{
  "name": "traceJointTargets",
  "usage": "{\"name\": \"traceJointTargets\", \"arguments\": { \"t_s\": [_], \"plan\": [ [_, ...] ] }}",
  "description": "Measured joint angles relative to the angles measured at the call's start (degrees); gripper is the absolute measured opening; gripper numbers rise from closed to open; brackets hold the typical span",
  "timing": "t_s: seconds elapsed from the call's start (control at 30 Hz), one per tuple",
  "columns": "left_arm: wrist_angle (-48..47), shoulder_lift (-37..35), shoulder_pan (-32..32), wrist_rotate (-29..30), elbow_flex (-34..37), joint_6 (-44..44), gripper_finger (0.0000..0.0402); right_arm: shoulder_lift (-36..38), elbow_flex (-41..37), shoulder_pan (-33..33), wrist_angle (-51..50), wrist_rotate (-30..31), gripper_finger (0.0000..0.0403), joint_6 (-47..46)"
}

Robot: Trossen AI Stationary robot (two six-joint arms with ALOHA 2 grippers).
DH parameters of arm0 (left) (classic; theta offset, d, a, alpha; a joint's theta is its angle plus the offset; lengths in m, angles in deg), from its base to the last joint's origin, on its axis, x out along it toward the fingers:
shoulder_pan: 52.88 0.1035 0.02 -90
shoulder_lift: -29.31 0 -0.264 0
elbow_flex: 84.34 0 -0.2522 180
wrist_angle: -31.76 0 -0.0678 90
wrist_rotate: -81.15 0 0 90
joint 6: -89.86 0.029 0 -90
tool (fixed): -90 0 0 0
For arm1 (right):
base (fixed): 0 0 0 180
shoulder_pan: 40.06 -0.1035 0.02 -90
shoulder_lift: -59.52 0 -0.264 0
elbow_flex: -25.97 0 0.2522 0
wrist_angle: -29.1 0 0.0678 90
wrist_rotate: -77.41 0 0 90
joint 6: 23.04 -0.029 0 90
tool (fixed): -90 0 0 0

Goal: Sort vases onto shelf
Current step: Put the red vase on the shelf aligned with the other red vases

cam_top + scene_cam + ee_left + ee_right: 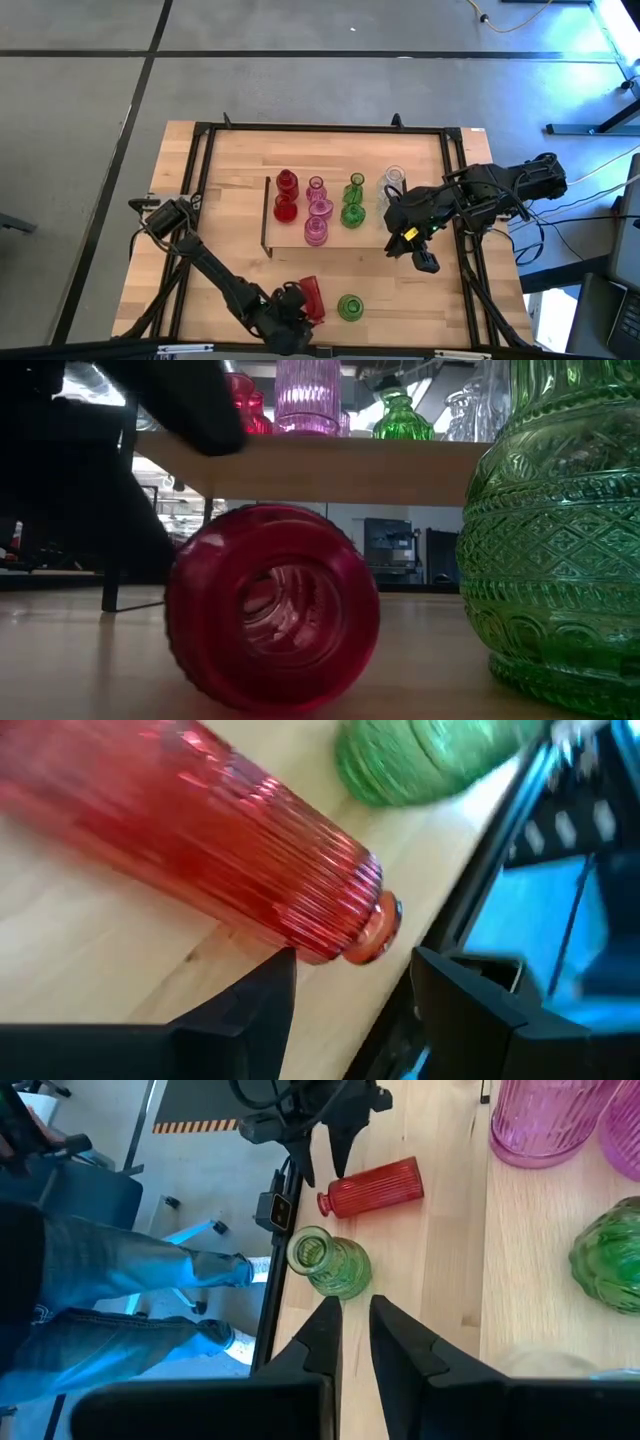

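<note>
A red ribbed vase [312, 298] lies on its side on the table near the front edge; it also shows in the low view [272, 605] and in the left wrist view [200, 840]. My left gripper [350, 985] is open just beyond the vase's neck end [378, 920], and its fingers touch nothing that I can see. A green vase [349, 307] stands upright beside the red one. The shelf [340, 240] holds several red, pink, green and clear vases standing on its top. My right gripper [425, 262] hovers right of the shelf, empty, its fingers nearly together [355, 1305].
A black metal frame [465, 200] runs around the tabletop. A person's legs in jeans [100, 1290] show beyond the table's front edge. Bare tabletop lies left of the shelf [225, 200].
</note>
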Motion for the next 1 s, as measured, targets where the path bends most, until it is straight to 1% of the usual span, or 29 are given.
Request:
{"name": "traceJointTargets", "arguments": {
  "t_s": [0.13,0.2,0.27,0.33,0.43,0.53,0.6,0.7,0.77,0.83,0.9,1.0],
  "plan": [
    [-1.3,0.0,0.97,0.52,-0.02,-13.34,0.0191,0.0,0.0,0.0,0.0,-0.01,0.004,-0.02],
    [-1.97,0.0,1.35,0.52,-0.02,-18.44,0.0191,0.0,0.0,0.0,0.02,-0.01,0.004,-0.09],
    [-1.58,0.0,1.78,0.52,-0.02,-20.95,0.0191,0.0,0.0,0.0,0.04,-0.01,0.004,-0.1],
    [0.59,-0.04,2.23,-1.45,-0.02,-18.55,0.0193,0.0,0.0,0.0,0.07,0.0,0.004,-0.11],
    [4.0,-1.34,2.63,-6.28,-0.02,-9.57,0.0195,0.0,0.0,0.0,0.07,-0.01,0.004,-0.14],
    [4.06,-4.83,2.27,-5.08,-0.02,-0.94,0.0192,0.0,0.0,0.0,0.19,-0.03,0.004,-0.17],
    [1.83,-8.39,2.05,-3.88,-0.04,7.29,0.0187,0.0,0.0,0.0,0.38,-0.03,0.004,-0.26],
    [-1.33,-13.61,2.06,-3.81,-0.15,26.5,0.0179,0.0,0.0,0.0,0.94,-0.02,0.004,-0.26],
    [-3.35,-16.49,2.56,-4.22,-0.14,42.35,0.0175,0.0,0.0,0.0,2.09,-0.02,0.004,-0.27],
    [-3.26,-18.2,3.47,-5.55,-0.15,57.39,0.0175,0.0,0.0,0.0,3.71,-0.01,0.004,-0.28],
    [-3.37,-18.9,5.31,-9.11,-0.15,68.6,0.0174,0.0,0.0,0.0,4.95,-0.01,0.004,-0.92],
    [-5.33,-18.85,8.35,-15.94,-0.13,80.56,0.0174,0.0,0.0,0.0,5.94,-0.01,0.004,-3.27]
  ]
}}
